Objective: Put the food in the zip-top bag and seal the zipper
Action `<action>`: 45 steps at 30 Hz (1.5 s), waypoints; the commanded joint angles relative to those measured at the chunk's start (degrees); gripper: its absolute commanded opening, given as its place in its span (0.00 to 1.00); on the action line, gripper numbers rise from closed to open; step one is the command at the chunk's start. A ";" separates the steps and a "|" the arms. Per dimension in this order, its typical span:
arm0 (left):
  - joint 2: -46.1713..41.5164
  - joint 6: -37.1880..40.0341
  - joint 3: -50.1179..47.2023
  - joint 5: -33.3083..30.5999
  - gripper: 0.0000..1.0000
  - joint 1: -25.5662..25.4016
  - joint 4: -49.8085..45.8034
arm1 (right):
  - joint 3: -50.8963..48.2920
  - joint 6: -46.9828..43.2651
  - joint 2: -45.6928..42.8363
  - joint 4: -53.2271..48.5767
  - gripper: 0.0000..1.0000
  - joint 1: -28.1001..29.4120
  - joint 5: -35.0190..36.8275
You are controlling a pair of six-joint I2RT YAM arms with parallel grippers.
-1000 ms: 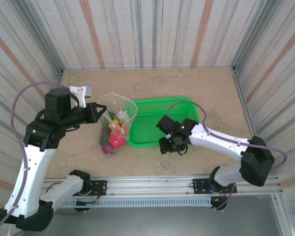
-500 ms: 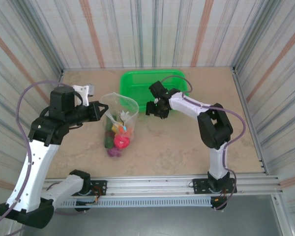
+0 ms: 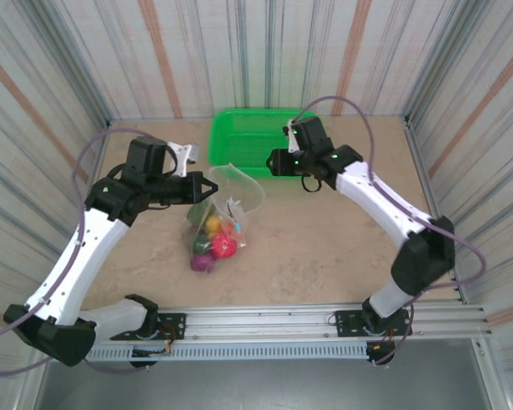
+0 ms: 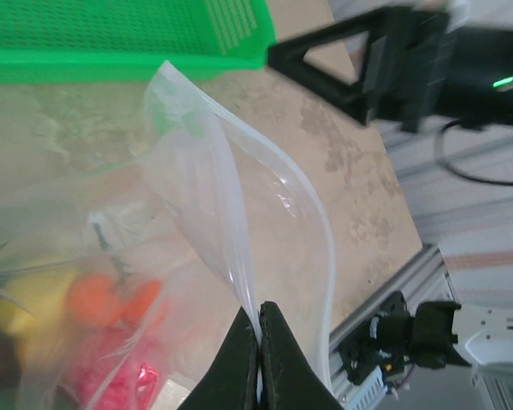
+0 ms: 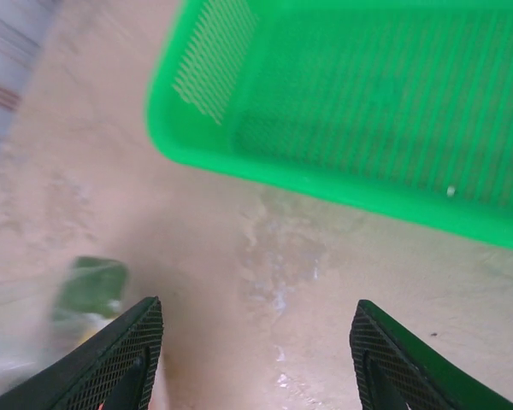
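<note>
Nearest on the bench (image 3: pixel 325 248), left of centre: the food (image 3: pixel 218 243) sits bunched in the low end of the zip-top bag (image 3: pixel 227 209). Red, yellow, orange and purple pieces show through the film. They are small rounded toy shapes, and one red piece has a netted surface. The bag is clear, thin, floppy and creased, with a small white patch on it.

Just past that, the left tool (image 4: pixel 259 312) is clamped tight on the zipper (image 4: pixel 312 231), fingers pinched together with the strip between them, lifting that corner. The zipper is a pale, faintly green, stiffer band, and it curves away in an open loop, so the mouth gapes and is unsealed.

Farther and to the right, the right tool (image 5: pixel 256 306) hangs over bare bench with its jaws standing well apart, gripping nothing. Its pads are black and cross-hatched. It is apart from the bag and close to the basket's near rim.

Farthest: the basket (image 3: pixel 231 137), bright green rigid mesh plastic, rectangular with rounded corners, against the far wall.

Bench is beige, mottled and stone-look, smooth.

Progress, my read: loading looks done or very nearly so. What's left is bringing the two zipper strips together and running along them to seal. Floppy film means the mouth may need a second hold first.
</note>
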 commanded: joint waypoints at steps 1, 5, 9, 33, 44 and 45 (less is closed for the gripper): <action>2.52 2.03 2.83 0.71 0.03 -2.94 1.29 | -2.39 -16.88 -6.86 -1.82 0.61 2.26 2.96; 5.06 1.82 3.83 1.83 0.04 -4.27 1.74 | -11.61 -45.55 -18.24 3.92 0.60 10.08 1.59; 7.07 2.29 4.45 3.07 0.04 -4.83 2.40 | -13.11 -64.30 -23.11 -4.09 0.53 13.98 -5.23; 18.88 4.72 15.95 4.60 0.05 -12.92 1.34 | -19.07 -68.95 -18.92 -3.72 0.35 18.13 -12.66; 23.59 11.78 23.45 -1.36 0.58 -17.80 -0.43 | -17.98 -45.59 -22.51 0.31 0.07 19.56 -12.14; 21.79 11.71 21.25 -1.58 0.63 -17.48 1.38 | -17.74 -43.07 -22.63 0.59 0.07 19.50 -11.65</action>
